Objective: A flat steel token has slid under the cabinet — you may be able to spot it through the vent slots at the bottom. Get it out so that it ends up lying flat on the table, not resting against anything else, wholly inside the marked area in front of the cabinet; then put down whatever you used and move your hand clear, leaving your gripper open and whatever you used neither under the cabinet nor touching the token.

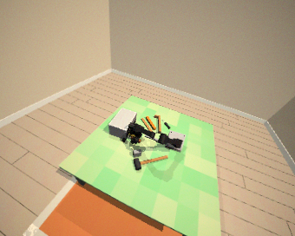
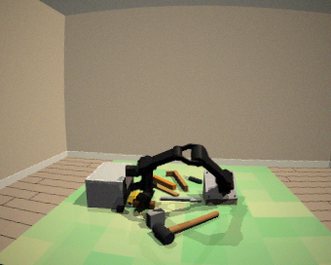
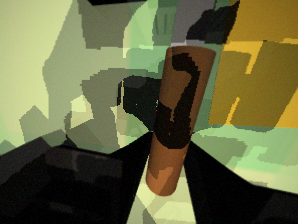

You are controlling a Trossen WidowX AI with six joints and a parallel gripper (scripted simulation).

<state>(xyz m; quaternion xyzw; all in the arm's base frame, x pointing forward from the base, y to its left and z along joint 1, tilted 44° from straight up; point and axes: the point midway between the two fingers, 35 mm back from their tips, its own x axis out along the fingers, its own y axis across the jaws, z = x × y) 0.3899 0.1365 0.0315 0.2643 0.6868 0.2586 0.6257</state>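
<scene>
My gripper (image 1: 134, 138) (image 2: 144, 201) (image 3: 167, 138) is shut on a round brown wooden handle (image 3: 182, 102) (image 2: 150, 205), low over the table beside the cabinet. A flat grey shaft (image 3: 189, 25) runs from the handle's far end toward the top of the wrist view, where its tip is out of sight. The pale grey cabinet (image 1: 123, 122) (image 2: 105, 186) stands at the left, close to the gripper. A yellow patch (image 3: 270, 95) (image 2: 133, 196) lies right of the tool in the wrist view; I cannot tell whether it is the marked area. The steel token cannot be made out.
A hammer (image 1: 154, 160) (image 2: 196, 222) and a grey block (image 1: 137, 153) (image 2: 155, 217) lie at the near side. Wooden pieces (image 1: 151, 123) (image 2: 165, 182) and a small black cylinder (image 1: 167, 125) (image 2: 195, 179) lie behind the arm. A thin grey rod (image 2: 178, 199) lies below it. A small black object (image 2: 120, 208) is near the cabinet.
</scene>
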